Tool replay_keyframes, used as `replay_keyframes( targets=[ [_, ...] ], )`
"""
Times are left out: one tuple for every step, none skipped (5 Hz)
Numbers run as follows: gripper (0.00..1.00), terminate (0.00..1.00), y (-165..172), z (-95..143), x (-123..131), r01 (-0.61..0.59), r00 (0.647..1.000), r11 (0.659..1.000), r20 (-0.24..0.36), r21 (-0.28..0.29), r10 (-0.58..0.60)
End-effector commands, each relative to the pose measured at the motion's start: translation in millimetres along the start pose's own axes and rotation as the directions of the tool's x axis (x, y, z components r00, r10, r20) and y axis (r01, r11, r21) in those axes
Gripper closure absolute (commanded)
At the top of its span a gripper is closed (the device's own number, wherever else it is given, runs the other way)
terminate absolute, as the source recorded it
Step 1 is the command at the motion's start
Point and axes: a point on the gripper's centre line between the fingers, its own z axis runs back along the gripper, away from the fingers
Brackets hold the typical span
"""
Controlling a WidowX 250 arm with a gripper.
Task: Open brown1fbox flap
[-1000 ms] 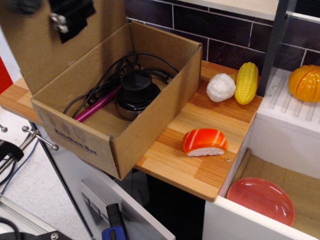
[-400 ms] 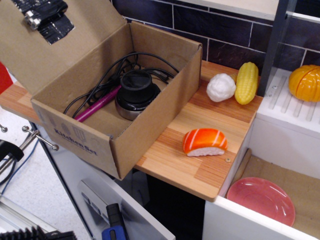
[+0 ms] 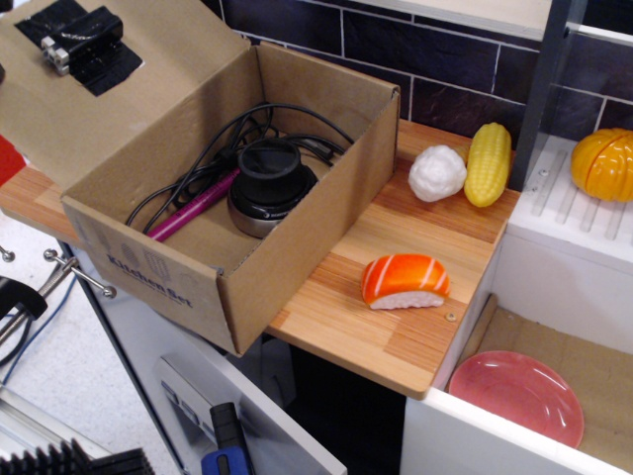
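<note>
The brown1fbox (image 3: 158, 272) stands on the wooden counter at the left, with "Kitchen Set" lettering on its front side. Its top is open. The flap (image 3: 148, 79) leans back and out to the left from the long edge, inner face up. That face carries a black patch (image 3: 104, 69) with a black and metal clip (image 3: 74, 40) on it. Inside the box lie a black round device (image 3: 269, 183), black cables and a pink pen (image 3: 193, 206). The gripper shows in this view at the bottom left.
A toy salmon sushi (image 3: 406, 281) lies on the counter (image 3: 396, 346) right of the box. A white toy (image 3: 437, 172) and a corn cob (image 3: 489, 163) sit at the back, an orange toy (image 3: 603, 163) on the white rack. A pink plate (image 3: 521, 394) lies lower right. The dark ribbed gripper (image 3: 89, 461) is bottom left.
The flap has swung further back and down to the left, so the black patch and clip now sit lower and face up more. The box and toys have not moved.
</note>
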Motion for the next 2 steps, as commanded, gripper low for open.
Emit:
replay_keyframes(
  targets=[
    [0.0,0.0,8.3,-12.8,-0.4,-0.043,0.999,0.998,0.014,-0.044,0.044],
    [0.0,1.0,2.2,-18.7,-0.4,-0.07,0.996,0.996,0.051,-0.062,0.073]
  ],
)
